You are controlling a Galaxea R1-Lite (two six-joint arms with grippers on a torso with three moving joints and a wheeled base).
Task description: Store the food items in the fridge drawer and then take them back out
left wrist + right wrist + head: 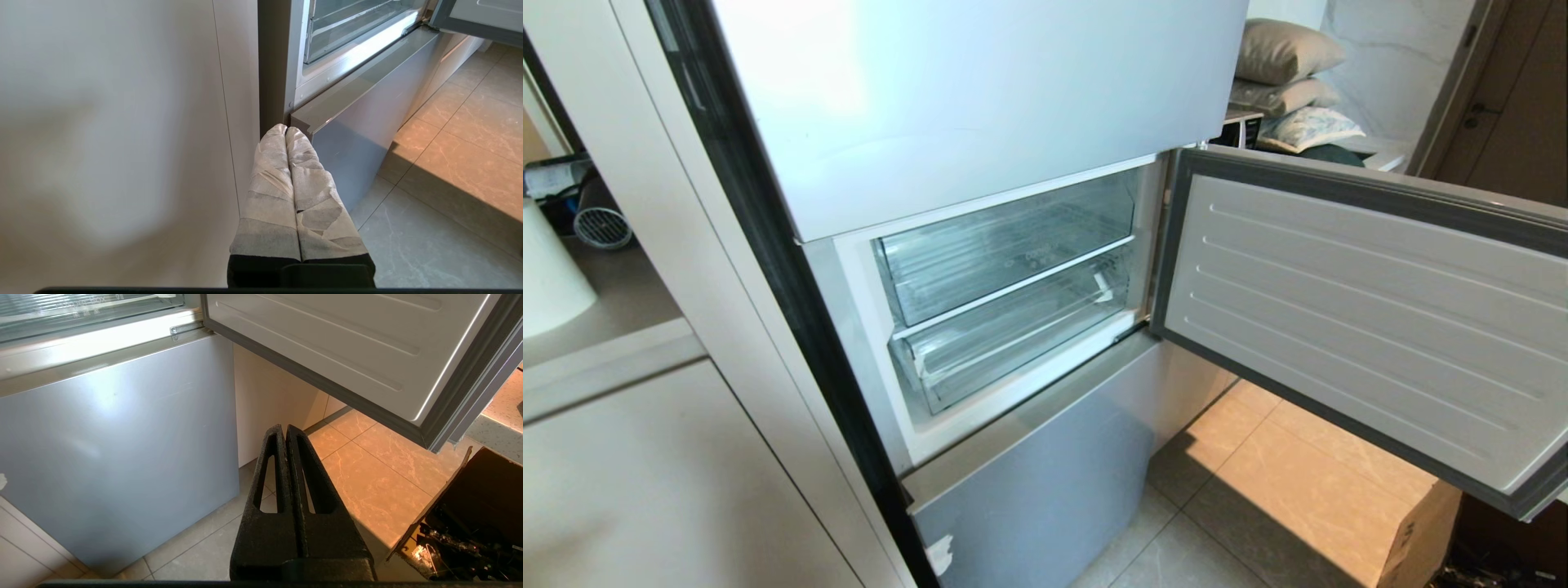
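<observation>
The fridge's middle compartment stands open with two clear drawers stacked inside, both pushed in. The shallower lower one is the fridge drawer (1013, 347) (347, 28), and I see nothing in it. The food items are out of view. My left gripper (286, 130), its fingers wrapped in white tape, is shut and empty, low beside the fridge's left front corner. My right gripper (284, 428), with black fingers, is shut and empty, low over the floor in front of the fridge. Neither gripper shows in the head view.
The compartment door (1364, 318) swings out wide to the right at chest height. Below it sits an open cardboard box (1421, 539) (482, 506) on the tiled floor. A grey bottom door (1045, 490) is closed. White cabinets (645, 474) flank the fridge's left.
</observation>
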